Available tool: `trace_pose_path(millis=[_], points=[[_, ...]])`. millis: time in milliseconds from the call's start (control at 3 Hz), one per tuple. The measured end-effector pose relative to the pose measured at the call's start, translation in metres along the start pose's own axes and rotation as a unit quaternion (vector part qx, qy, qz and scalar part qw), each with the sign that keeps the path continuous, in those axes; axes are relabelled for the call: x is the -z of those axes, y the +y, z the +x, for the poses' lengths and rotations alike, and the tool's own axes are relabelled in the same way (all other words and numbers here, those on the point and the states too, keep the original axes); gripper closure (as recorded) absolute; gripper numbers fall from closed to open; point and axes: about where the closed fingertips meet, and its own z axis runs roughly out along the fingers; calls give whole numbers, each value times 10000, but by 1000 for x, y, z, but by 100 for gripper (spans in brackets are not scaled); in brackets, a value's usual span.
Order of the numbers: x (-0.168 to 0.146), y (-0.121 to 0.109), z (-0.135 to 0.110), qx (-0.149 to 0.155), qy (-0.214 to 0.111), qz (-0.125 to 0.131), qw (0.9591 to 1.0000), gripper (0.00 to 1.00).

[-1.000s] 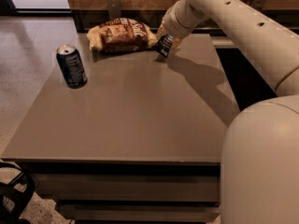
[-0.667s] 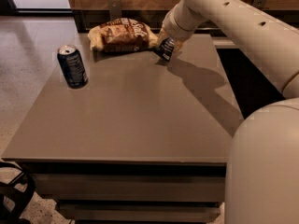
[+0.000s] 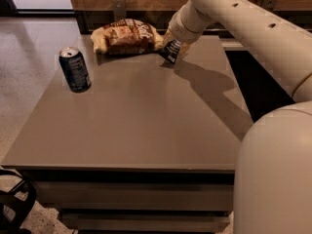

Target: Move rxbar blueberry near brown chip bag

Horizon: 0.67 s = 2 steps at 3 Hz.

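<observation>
The brown chip bag [image 3: 127,36] lies at the far middle of the table, brown in the centre with pale ends. My gripper [image 3: 174,47] is at the bag's right end, low over the table top. It is opening around the rxbar blueberry [image 3: 171,51], a dark navy bar tilted, its lower end at or just above the table surface. The bar sits right beside the bag's right end. My arm comes in from the upper right and hides the gripper's far side.
An upright blue soda can [image 3: 74,69] stands near the table's left edge. The grey-brown table [image 3: 136,126] has a front edge close to the camera. A wooden wall panel runs behind the table. A dark object [image 3: 14,206] is on the floor at bottom left.
The gripper with the bar has shifted very slightly, staying beside the bag's right end. The can and bag have not moved.
</observation>
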Motion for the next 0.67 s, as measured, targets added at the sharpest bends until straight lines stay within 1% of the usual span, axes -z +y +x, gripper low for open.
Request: trace_pose_path(millis=[333, 667], points=[[-4, 0, 2, 9, 29, 9, 10000, 20], [-7, 0, 4, 17, 53, 16, 10000, 0]])
